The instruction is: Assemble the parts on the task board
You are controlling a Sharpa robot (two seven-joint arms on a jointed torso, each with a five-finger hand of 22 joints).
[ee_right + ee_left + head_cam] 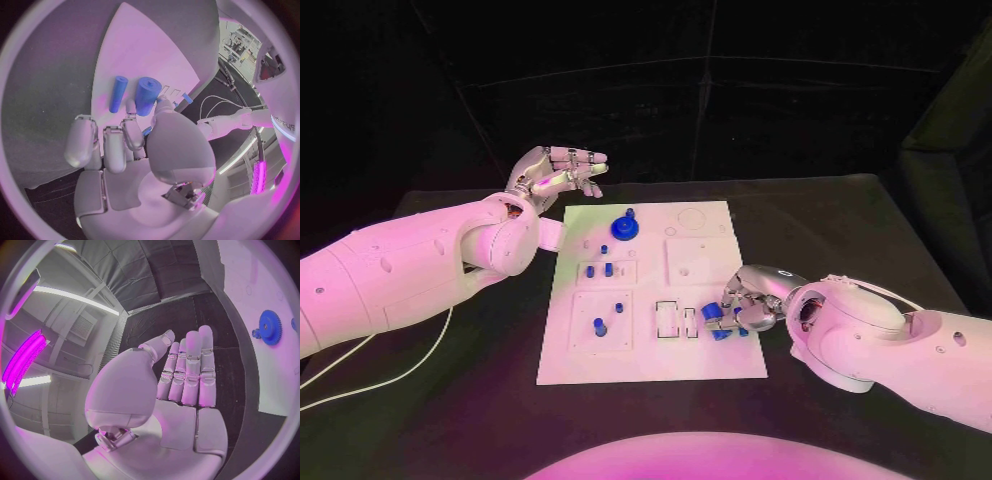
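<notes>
The white task board (653,350) lies in the middle of the table. On its far part stands a blue gear (626,228) (270,326). Small blue pegs (599,270) stand in the board's left plates, and one more peg (599,326) stands farther back. My right hand (747,305) (134,145) sits at the board's right edge, with thumb and a finger pinching the near end of a thick blue cylinder (147,96) (715,318). A thin blue peg (117,93) lies beside it. My left hand (557,172) (181,385) hovers past the board's far left corner, fingers straight, holding nothing.
Empty rectangular slots (678,320) lie just left of my right hand. A square plate (692,260) and a round outline (689,218) occupy the board's far right part. A white cable (372,370) runs along the table at the left.
</notes>
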